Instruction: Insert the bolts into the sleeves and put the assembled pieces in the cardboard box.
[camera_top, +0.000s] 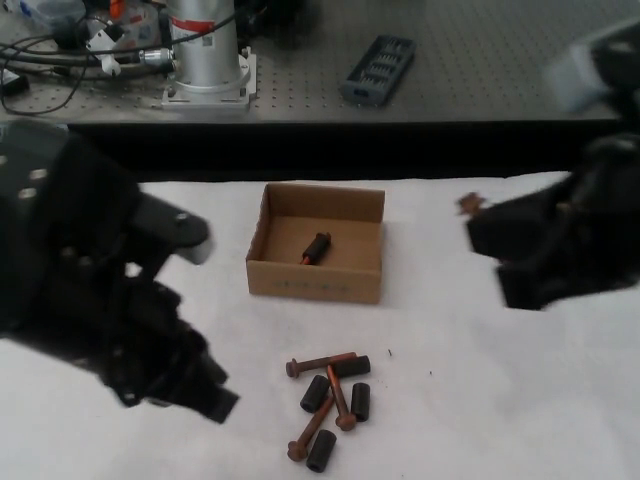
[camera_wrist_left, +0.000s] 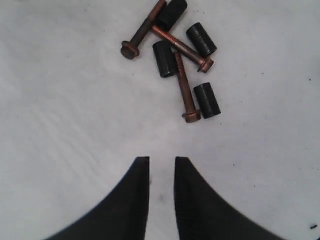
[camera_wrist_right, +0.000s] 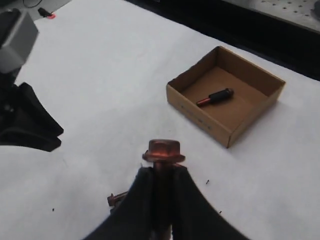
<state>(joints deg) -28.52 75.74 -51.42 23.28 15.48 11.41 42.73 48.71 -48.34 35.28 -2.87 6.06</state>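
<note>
My right gripper (camera_wrist_right: 162, 172) is squeezing a bolt (camera_wrist_right: 163, 151) by its stem. My left gripper (camera_wrist_left: 161, 164) is hanging open and empty, and the loose sleeves (camera_wrist_left: 206, 100) are lying on the cloth (camera_wrist_left: 60, 125) just right of it, nearer this arm.

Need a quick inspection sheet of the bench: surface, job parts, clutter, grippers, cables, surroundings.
Surface: white cloth over the bench.
Job's things: cardboard box holds one assembled piece; three bolts and four sleeves lie in a loose pile in front of it.
Clutter: nothing seen.
Grippers: left gripper open, empty, near the pile; right gripper shut on a fourth bolt, head sticking out past the fingertips.
Cables: bundle on the perforated rear table, off the cloth.
Surroundings: rear table carries a metal post and a dark rack.
</note>
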